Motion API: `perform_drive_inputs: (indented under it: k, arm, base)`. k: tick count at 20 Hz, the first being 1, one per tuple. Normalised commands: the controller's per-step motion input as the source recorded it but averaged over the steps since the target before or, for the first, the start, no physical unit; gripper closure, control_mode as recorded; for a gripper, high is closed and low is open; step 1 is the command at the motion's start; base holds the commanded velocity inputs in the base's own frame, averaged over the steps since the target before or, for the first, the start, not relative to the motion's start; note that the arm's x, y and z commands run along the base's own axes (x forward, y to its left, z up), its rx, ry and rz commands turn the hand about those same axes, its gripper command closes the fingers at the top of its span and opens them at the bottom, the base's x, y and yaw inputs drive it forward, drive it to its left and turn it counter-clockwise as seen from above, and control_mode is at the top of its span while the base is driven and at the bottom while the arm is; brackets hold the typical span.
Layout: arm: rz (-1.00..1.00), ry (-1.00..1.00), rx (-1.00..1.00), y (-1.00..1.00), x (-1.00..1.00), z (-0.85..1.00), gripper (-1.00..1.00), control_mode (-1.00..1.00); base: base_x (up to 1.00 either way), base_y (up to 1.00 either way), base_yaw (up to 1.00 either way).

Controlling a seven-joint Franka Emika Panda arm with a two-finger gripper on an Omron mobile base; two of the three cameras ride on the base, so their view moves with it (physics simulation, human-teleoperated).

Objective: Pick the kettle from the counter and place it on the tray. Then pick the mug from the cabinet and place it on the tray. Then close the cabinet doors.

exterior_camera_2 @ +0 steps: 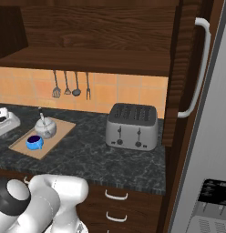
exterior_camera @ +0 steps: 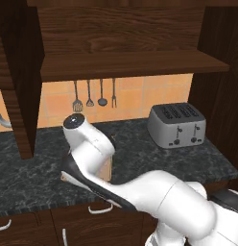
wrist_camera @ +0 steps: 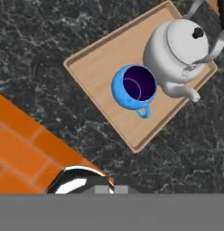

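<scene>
The light-wood tray (wrist_camera: 98, 63) lies on the dark marbled counter (wrist_camera: 37, 36). On it stand the silvery kettle (wrist_camera: 179, 49) and, touching its side, the upright blue mug (wrist_camera: 134, 88). From the right base view, the kettle (exterior_camera_2: 45, 128) stands behind the mug (exterior_camera_2: 34, 142) on the tray (exterior_camera_2: 60, 128). My gripper (wrist_camera: 110, 189) hovers above the counter beside the tray, its tips together, shut on nothing. The cabinet (exterior_camera: 130, 65) shelf is bare. Both cabinet doors stand open: the left one (exterior_camera: 17, 81) and the right one (exterior_camera_2: 185, 68) with its silver bar handle.
A silver toaster (exterior_camera_2: 132, 126) sits on the counter right of the tray. Several utensils (exterior_camera: 94, 96) hang on the orange tiled wall under the cabinet. Drawers with white handles (exterior_camera_2: 115, 196) run below the counter. My arm hides most of the tray in the left base view.
</scene>
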Motion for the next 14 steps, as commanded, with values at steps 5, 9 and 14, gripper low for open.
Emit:
perform_drive_inputs:
  k: [5, 9, 14]
  arm:
    - [0.15, -0.38, -0.4, 0.0, -0.01, -0.05, 1.0, -1.0]
    - [0.16, -0.42, -0.33, -0.01, -0.04, 0.0, 1.0, -1.0]
    - [0.02, -0.06, -0.3, 0.34, -0.03, 0.36, 1.0, -1.0]
  base:
    - [0.0, 0.0, 0.0]
    - [0.0, 0.0, 0.0]
    - [0.0, 0.0, 0.0]
